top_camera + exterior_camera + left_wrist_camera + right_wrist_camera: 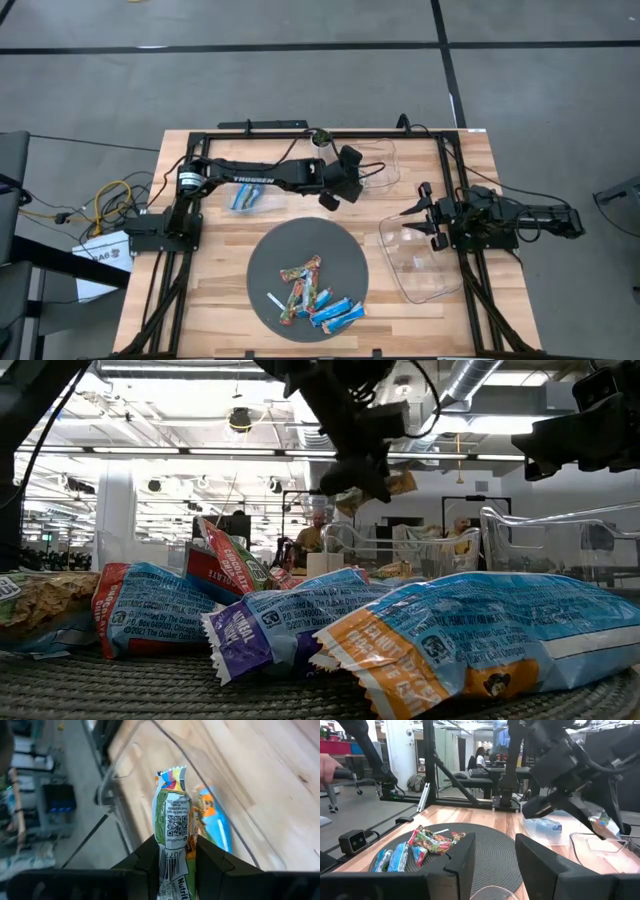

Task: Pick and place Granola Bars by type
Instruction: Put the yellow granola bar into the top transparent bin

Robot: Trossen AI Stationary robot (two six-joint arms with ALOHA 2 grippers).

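Left gripper [172, 865] fingers clamped on multicoloured bar [171, 815], hovering above rear clear bin [382, 165]; orange-blue bar [212, 822] already beneath. Lower past rim, then release. Right gripper [415, 222] fingers partly open, empty, over near bin [425, 285]. Remaining bars [315, 295] on dark mat [265, 265], bunched together.

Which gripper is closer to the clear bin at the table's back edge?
Left. The left gripper, shut on a granola bar, hangs at that clear bin; the right gripper sits farther off, open over another bin.
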